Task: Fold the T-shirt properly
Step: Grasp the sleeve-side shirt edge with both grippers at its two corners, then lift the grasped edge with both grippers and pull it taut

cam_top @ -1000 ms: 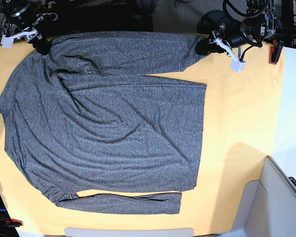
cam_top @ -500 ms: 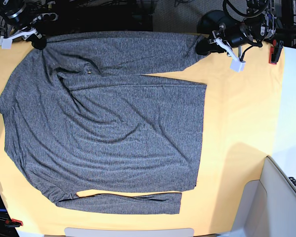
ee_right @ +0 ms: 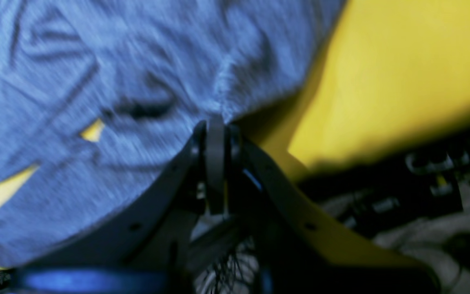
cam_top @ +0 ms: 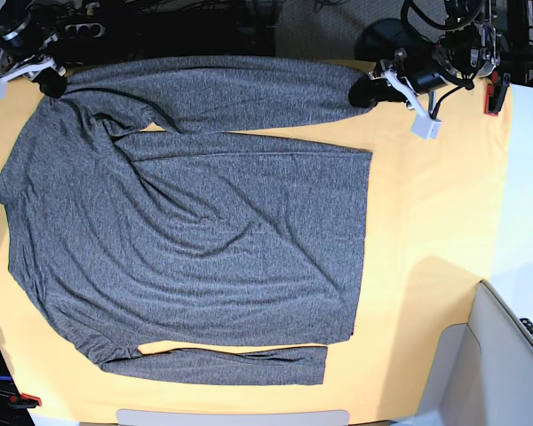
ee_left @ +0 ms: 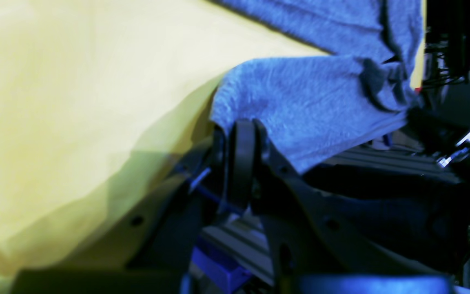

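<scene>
In the left wrist view, the left pincer (ee_left: 241, 134) is closed on a raised end of the T-shirt (ee_left: 320, 110). The grey cloth is lifted well above the tabletop (ee_left: 76, 102) with its yellow cover, and it hangs over the far edge toward the dark frame parts. Which part of the garment this is I cannot read from here alone; it looks like a sleeve cuff.

In the right wrist view, the right pincer (ee_right: 215, 126) is also shut, with the edge of the T-shirt (ee_right: 116, 81) pinched between its tips. The picture is blurred, so the folds near the grip are hard to make out. Small gaps in the cloth show yellow beneath.

In the base view, the T-shirt (cam_top: 195, 231) lies flat and spread over most of the tabletop (cam_top: 426, 231). The upper sleeve runs along the far edge, with the left pincer (cam_top: 366, 90) at its cuff end and the right pincer (cam_top: 50, 85) at the shoulder end. The lower sleeve lies along the near edge, apart from the body by a thin yellow strip.

I judge the folding is only at the start: the body is smoothed out, one sleeve is gripped at both ends, but no fold is finished. The sleeves and the body remain to fold. The pincer tips are small and dark here.
</scene>
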Controlling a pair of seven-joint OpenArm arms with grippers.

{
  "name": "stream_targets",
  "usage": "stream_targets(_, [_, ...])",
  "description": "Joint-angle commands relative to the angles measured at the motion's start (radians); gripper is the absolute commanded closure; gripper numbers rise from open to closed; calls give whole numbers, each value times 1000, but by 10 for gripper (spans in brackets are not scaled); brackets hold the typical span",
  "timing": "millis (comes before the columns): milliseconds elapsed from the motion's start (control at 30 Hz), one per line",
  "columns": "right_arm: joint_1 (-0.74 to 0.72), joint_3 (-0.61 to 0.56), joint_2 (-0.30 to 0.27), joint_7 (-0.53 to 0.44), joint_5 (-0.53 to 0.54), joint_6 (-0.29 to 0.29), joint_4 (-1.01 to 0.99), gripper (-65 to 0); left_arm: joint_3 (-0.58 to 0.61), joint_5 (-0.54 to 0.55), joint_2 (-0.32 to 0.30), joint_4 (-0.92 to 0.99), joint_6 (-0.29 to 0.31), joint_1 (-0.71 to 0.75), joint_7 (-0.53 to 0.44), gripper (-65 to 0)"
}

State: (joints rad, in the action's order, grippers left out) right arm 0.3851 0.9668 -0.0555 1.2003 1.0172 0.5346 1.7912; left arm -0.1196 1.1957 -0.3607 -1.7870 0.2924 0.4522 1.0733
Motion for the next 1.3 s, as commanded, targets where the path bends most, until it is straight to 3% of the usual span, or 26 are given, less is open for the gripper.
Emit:
stream_targets(0, [-8,4,-19,-15,16,5,19,-2,-1,22,-11,-15,9,-26,-8,-2])
stream_targets(333, [-216,-73,-36,-15,4,5,15,-2,-2,14,-8,-10,9,-241,149,-2])
stream_targets(533, [-378,-176,-7,-20,-203,5,11,-2,1,0,-7,126,9,-384,163,-2])
stream_targets(767, [-513,-194,49,-20,-378,5,-75,-2,1,0,-10,218,9,-484,163,-2])
stream_targets(900, [-553,-188,50,-26,-429,5,-116,-2,1,0,-11,226,9,-519,163,-2])
stream_targets(1133, [-547,-188,53,-150,-496,5,-118,-2,-4,0,-11,249,9,-542,152,-2])
stream_targets(1267, [-547,-191,55,-158,-527,5,-118,-2,-1,-1,-11,304,9,-542,152,-2])
